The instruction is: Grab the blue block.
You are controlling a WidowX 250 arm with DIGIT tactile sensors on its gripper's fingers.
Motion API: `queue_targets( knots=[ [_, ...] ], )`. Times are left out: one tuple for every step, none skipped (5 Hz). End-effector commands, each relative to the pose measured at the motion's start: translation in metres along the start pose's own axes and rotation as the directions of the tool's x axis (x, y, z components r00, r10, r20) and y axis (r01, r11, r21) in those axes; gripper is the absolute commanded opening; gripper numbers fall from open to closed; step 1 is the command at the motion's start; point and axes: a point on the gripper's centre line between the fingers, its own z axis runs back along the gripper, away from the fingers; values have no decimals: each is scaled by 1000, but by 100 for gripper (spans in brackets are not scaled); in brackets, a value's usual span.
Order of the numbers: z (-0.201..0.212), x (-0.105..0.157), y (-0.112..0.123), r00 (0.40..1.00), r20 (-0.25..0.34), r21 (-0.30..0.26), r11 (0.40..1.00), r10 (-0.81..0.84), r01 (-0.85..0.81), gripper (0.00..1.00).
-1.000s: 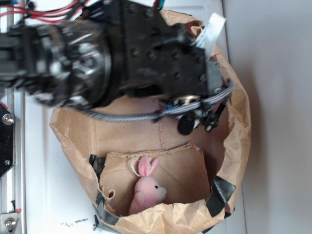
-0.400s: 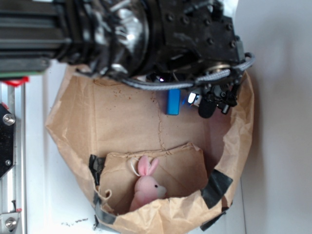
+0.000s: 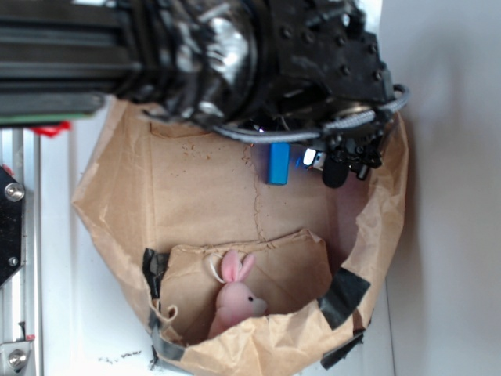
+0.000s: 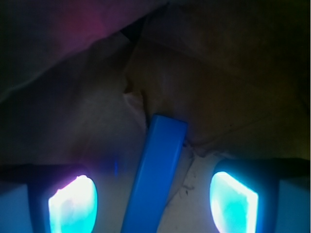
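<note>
Pincer (image 4: 153,201) lowered, its fingers (image 4: 73,204) spread wide apart.

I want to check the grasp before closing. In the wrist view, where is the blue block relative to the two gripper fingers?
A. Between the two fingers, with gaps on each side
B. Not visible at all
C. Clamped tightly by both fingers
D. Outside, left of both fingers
A: in the wrist view the blue block runs up between the two glowing fingers, with a gap showing on each side, so the gripper is open around it.
</note>
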Motion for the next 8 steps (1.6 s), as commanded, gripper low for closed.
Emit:
queue_targets(
  knots=[
    [2,-34,8,1000,14,-75,997,23,-22,100],
    [3,-32,8,999,39,-63,997,37,-35,54],
    [13,-26,12,997,49,-110,992,-52,57,0],
    [26,-20,16,988,70,-139,980,-135,144,0],
    [45,-13,23,985,78,-141,976,-154,164,0],
    [68,-1,32,979,76,-152,969,-187,197,0],
    [79,18,33,961,110,-185,944,-255,272,0],
    [75,33,29,972,101,-173,958,-214,229,100]
  ],
)
